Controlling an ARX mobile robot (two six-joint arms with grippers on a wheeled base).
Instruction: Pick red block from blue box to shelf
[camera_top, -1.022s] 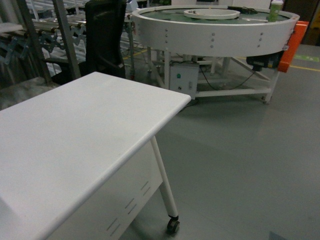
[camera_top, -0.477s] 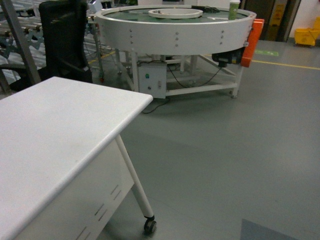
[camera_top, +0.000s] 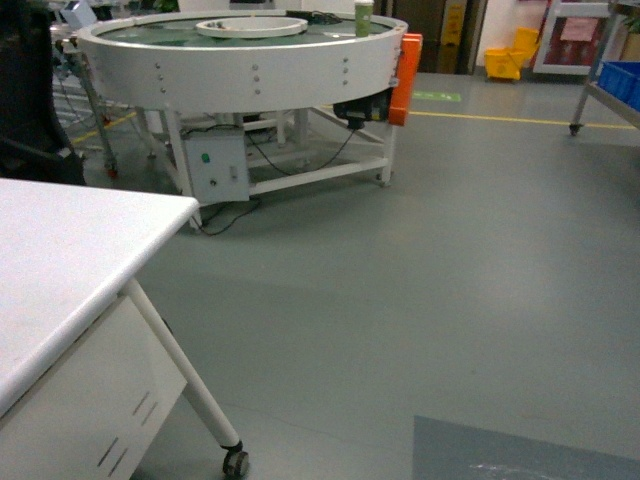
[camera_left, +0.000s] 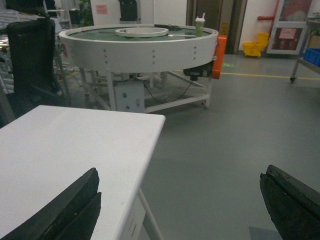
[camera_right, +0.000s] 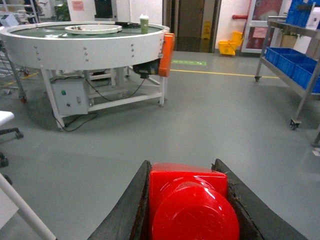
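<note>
Two grippers, one loaded. Right gripper (camera_right: 187, 200) is clamped on the red block (camera_right: 190, 200), stud facing the wrist cam, dark fingers (camera_right: 127, 210) pressed against both sides of it. Block is out of the blue box; the box isn't in any view. Left gripper (camera_left: 180, 205) is spread wide with nothing between its pads (camera_left: 70, 207), hanging over the corner of the white table (camera_left: 75, 145).

Step in hand, as I read it: transit. Pick is done, base is carrying the block toward the shelf. No arm shows in the head view, just table edge, grey floor (camera_top: 420, 280) and a darker floor patch at bottom right.

Further out: round white conveyor table (camera_top: 240, 55) with a green cup (camera_top: 363, 17) on its top, orange guard on its side, control box underneath. Yellow mop bucket (camera_top: 510, 62) by the far wall.

Shelf (camera_right: 292, 65): steel rack on casters at far right of the right wrist view, dark blue crates (camera_right: 290, 62) on its tiers. Well apart from the gripper.

Next move calls for: swing the base right, close in on the rack, line the right arm up with an open tier. Keep the grip firm until the block sits on the tier, then release. Can't tell from here which tier has room.
</note>
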